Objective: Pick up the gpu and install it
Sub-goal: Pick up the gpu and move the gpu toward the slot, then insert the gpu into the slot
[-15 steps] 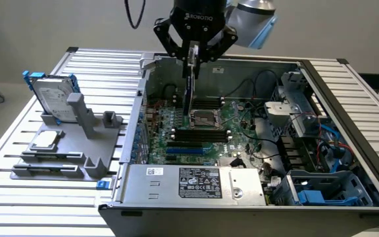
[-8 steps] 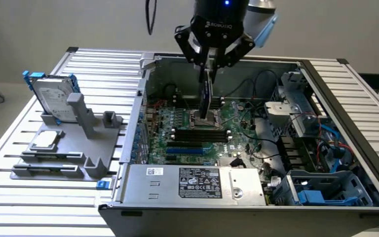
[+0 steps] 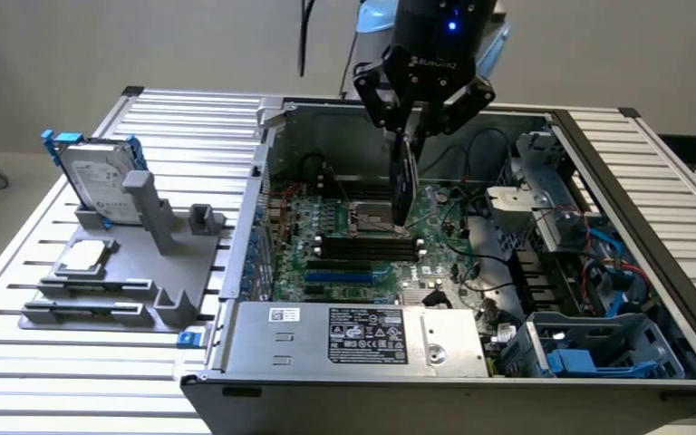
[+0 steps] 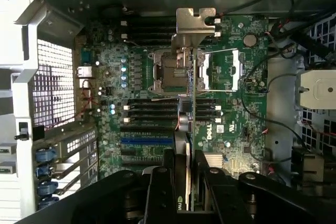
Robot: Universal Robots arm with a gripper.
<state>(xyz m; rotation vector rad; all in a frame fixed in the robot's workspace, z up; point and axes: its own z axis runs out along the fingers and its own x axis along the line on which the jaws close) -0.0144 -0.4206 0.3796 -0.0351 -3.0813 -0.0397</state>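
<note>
The gpu (image 3: pixel 405 177), clamped on edge in the tool (image 3: pixel 415 131), is held above the motherboard (image 3: pixel 445 254) inside the open computer case (image 3: pixel 623 217); if lowered tilted or off its slot, it could be jammed against the memory slots (image 3: pixel 370 245) or bent at its bracket (image 4: pixel 195 22).

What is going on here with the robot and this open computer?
The robot arm's gripper is clamped on the gpu, holding it on edge above the motherboard inside the open computer case. The card hangs over the processor socket area and does not appear seated in any slot yet. Outside the case, on the exterior view's left, a hard drive stands in a grey holder.
</note>
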